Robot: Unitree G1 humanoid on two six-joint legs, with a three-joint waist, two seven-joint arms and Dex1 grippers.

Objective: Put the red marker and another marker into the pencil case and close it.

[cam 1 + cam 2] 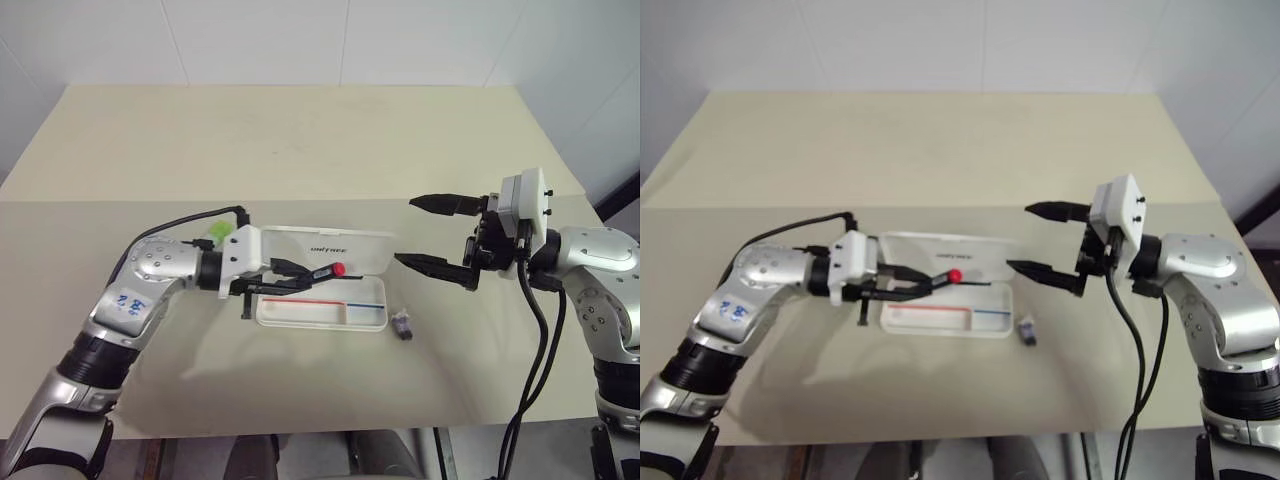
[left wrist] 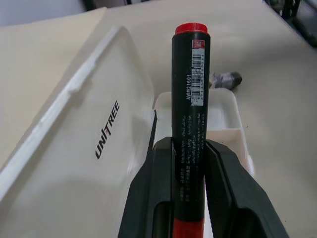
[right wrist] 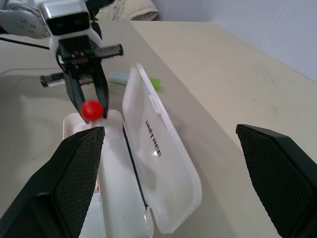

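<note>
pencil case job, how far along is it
Done: the pencil case lies open on the table, lid up. In hand: the left gripper holds the red marker over the tray, not yet inside. Left: drop it in, fetch the green-capped marker lying left of the case, then close the case. The right gripper waits open beside it.

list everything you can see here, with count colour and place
white hard plastic pencil case: 1, white, mid-table, lid open
red-capped black marker: 1, black and red, over the case, held in the left tool
pale marker with green cap: 1, pale and green, on the table left of the case
small stubby dark grey object: 1, dark grey, on the table by the case's right end
beige table: 1, beige
left tool: 1, black, shut on the marker
right tool: 1, black, open, right of the case
</note>
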